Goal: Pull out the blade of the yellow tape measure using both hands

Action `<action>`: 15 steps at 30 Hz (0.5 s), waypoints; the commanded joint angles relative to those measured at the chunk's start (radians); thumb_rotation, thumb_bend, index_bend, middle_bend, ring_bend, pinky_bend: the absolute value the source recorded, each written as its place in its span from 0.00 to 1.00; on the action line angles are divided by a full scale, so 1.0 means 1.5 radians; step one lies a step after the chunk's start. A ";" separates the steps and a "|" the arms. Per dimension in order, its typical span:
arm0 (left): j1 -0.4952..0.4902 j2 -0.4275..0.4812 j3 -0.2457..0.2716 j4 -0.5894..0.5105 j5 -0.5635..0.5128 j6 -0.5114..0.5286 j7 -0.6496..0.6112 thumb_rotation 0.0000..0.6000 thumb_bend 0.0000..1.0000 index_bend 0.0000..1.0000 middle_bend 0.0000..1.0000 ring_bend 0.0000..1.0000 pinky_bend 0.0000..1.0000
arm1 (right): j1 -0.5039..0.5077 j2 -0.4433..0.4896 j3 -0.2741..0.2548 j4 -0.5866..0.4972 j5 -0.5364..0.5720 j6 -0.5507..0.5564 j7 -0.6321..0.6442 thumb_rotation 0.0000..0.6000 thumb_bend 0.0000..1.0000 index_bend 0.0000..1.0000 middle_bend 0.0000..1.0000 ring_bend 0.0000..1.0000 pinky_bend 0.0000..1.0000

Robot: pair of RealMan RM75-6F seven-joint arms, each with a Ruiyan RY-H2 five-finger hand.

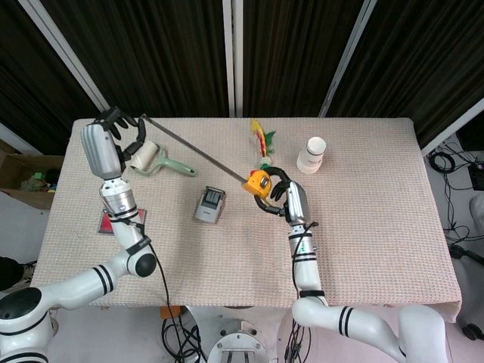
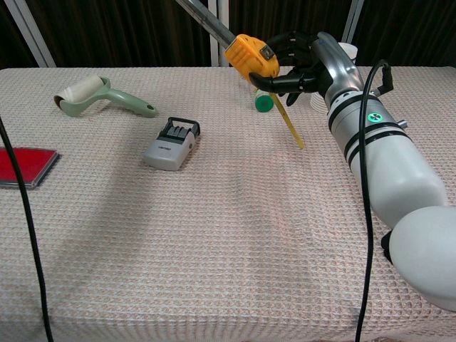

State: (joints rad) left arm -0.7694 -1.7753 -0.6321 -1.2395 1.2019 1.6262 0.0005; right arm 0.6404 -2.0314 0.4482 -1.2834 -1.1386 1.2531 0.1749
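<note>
Nearest the robot the counter (image 2: 214, 271) is woven cloth. Further in lie a grey stamp-like box (image 2: 171, 144) and, at the left edge, a red pad (image 1: 113, 219).

Past these, right of centre, the right hand (image 1: 283, 195) wraps the yellow tape case (image 1: 259, 182) and holds it above the counter; the chest view shows the fingers (image 2: 288, 60) curled round its far side. The case looks small, hard and light, probably smooth plastic, so a full wrap is the safer hold; a pinch would likely let it twist as the blade pulls. A thin yellow strap (image 2: 292, 127) hangs from it.

From the case the blade (image 1: 193, 150) runs in a straight line to the far left, where the left hand (image 1: 113, 138) pinches its end at the fingertips. By the look of it the blade is thin sprung steel: stiff along its length, liable to kink if bent, with sharp edges and a spring drawing it back. The end hook is the place to take it.

Farther back lie a green lint roller (image 2: 100, 96), a green-based object (image 2: 263, 103) and a white capped bottle.
</note>
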 commanded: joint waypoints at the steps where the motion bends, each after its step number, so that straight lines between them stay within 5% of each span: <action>1: 0.009 0.011 -0.006 -0.011 -0.004 0.007 -0.006 1.00 0.44 0.67 0.63 0.63 0.76 | -0.016 0.013 -0.010 -0.013 -0.004 0.010 -0.001 1.00 0.39 0.83 0.69 0.60 0.67; 15: 0.052 0.063 -0.019 -0.062 -0.018 0.031 -0.011 1.00 0.44 0.67 0.63 0.63 0.76 | -0.065 0.044 -0.049 -0.038 -0.028 0.028 0.011 1.00 0.39 0.83 0.69 0.60 0.67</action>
State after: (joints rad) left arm -0.6937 -1.6824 -0.6589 -1.3308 1.1759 1.6712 -0.0146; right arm 0.5462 -1.9677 0.3778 -1.3383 -1.1772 1.2926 0.1918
